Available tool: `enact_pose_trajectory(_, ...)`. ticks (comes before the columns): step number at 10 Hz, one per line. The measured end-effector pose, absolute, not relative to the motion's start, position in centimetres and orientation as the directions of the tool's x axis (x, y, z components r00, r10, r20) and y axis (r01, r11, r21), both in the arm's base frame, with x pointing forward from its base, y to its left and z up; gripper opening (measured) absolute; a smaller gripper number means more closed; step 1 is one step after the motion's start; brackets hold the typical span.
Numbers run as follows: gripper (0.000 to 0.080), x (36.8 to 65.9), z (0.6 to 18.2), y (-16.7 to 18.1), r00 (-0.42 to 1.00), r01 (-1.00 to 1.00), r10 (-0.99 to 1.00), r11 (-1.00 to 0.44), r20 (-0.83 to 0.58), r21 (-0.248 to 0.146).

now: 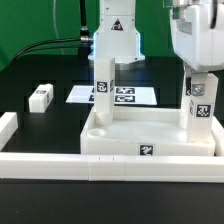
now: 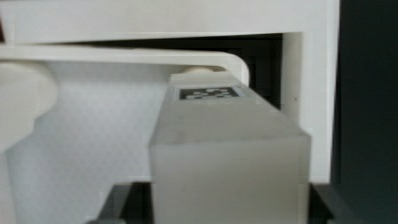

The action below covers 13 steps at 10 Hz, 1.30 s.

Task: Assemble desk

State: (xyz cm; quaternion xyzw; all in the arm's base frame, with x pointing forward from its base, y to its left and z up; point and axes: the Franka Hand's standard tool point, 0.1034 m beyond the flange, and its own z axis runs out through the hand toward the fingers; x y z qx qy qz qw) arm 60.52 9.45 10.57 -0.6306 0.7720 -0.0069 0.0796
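The desk slab [image 1: 150, 143], a white rimmed tray with a square tag on its front wall, lies in the middle of the table. One white tagged leg [image 1: 102, 85] stands upright at its back corner on the exterior view's left. My gripper [image 1: 199, 78] is shut on a second tagged leg [image 1: 199, 108] and holds it upright at the slab's corner on the exterior view's right. In the wrist view this leg [image 2: 228, 140] fills the space between my dark fingers [image 2: 128, 205], with the slab's rim [image 2: 107, 50] beyond it. A third leg [image 1: 40, 96] lies loose on the table.
The marker board [image 1: 125, 96] lies flat behind the slab. A long white rail [image 1: 90, 166] runs along the front, and another rail [image 1: 8, 128] stands at the exterior view's left. The robot's base [image 1: 115, 40] is at the back.
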Motion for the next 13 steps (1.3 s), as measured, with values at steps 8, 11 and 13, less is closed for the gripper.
enact_pose_trajectory(8, 0.0643, 60.5, 10.6, 10.6, -0.174, -0.977, -0.978, 0.186, -0.117, -0.105)
enact_pose_trajectory(11, 0.0648, 60.5, 10.6, 10.4, 0.069, -0.99, -0.994, -0.057, -0.087, -0.129)
enact_pose_trajectory(13, 0.0649, 60.7, 10.9, 10.3, 0.269, -0.956, -0.961, -0.259, -0.061, -0.135)
